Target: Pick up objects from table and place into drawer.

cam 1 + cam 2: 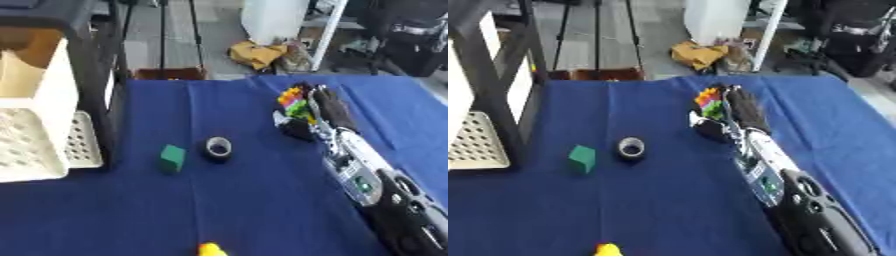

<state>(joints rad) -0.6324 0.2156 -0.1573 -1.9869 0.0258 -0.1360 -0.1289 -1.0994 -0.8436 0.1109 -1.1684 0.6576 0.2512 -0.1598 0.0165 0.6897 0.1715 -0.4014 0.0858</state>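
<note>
the right hand (317, 107) is out over the blue tabletop (245, 210), its fingers curled round a multicoloured block toy (295, 102) at the far side, well right of the roll of tape (219, 148). as far as i can make out, the toy's long axis runs away from the robot, yellow and magenta at the far end, green nearer.

the drawer (31, 135), white and perforated, sits far to the left of the tape, so a long carry is ahead. the toy looks made of stacked pieces and could shed one or twist in the fingers. swinging low, it might also knock the tape or the green cube (172, 158) just left of it.

a yellow thing (210, 249) shows at the near edge. the left hand is out of sight.
</note>
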